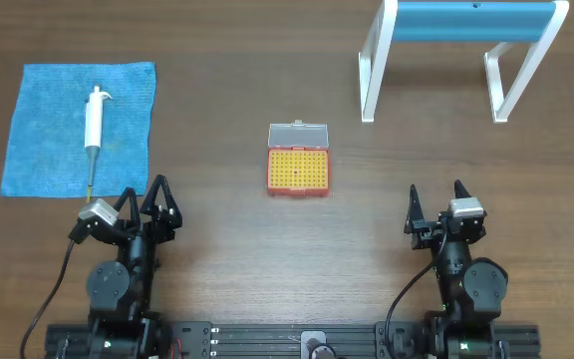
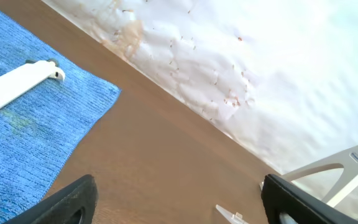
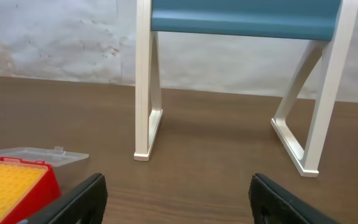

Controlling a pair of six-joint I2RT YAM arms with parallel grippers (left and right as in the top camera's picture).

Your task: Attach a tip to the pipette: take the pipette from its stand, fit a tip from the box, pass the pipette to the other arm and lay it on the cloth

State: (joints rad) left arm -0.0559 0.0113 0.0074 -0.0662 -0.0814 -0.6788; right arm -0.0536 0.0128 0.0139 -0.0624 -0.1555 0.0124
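Top view: left pincer [image 1: 143, 187] splayed

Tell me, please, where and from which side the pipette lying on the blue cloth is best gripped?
Grip the pipette on its white barrel, mid-length, from straight above, with the left pincer, which stands nearest, closing across its long axis. It lies flat on the blue cloth, and the barrel is its thickest straight part. The yellow tip is probably too thin to hold.

A smooth white plastic pipette [image 1: 95, 118] lies on nubbly blue cloth [image 1: 38, 150] over matt wood-grain table [image 1: 217, 239].
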